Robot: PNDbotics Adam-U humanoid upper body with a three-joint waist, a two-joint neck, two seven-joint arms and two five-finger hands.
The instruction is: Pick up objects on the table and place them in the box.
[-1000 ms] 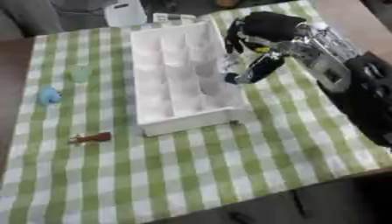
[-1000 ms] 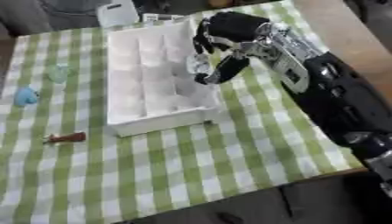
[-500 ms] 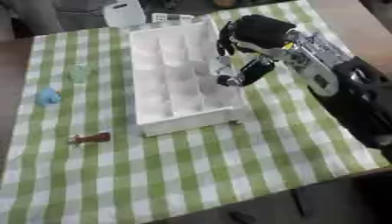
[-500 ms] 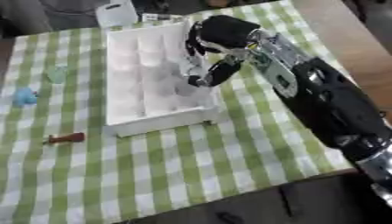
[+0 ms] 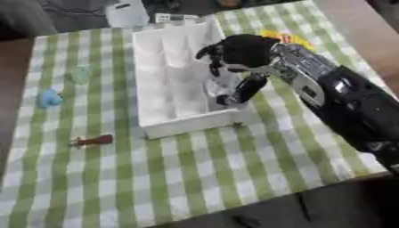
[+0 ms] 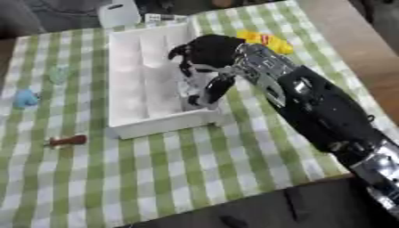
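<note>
A small, pale, seemingly light and rigid object (image 5: 221, 87) is being let go by the opening right robot hand (image 5: 234, 58) in the box (image 5: 168, 120), best gripped by its sides.

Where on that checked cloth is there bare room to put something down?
The near cloth, in front of the white box and right of the small brown thing, lies bare. It is crowded where the right hand reaches over the box.
</note>
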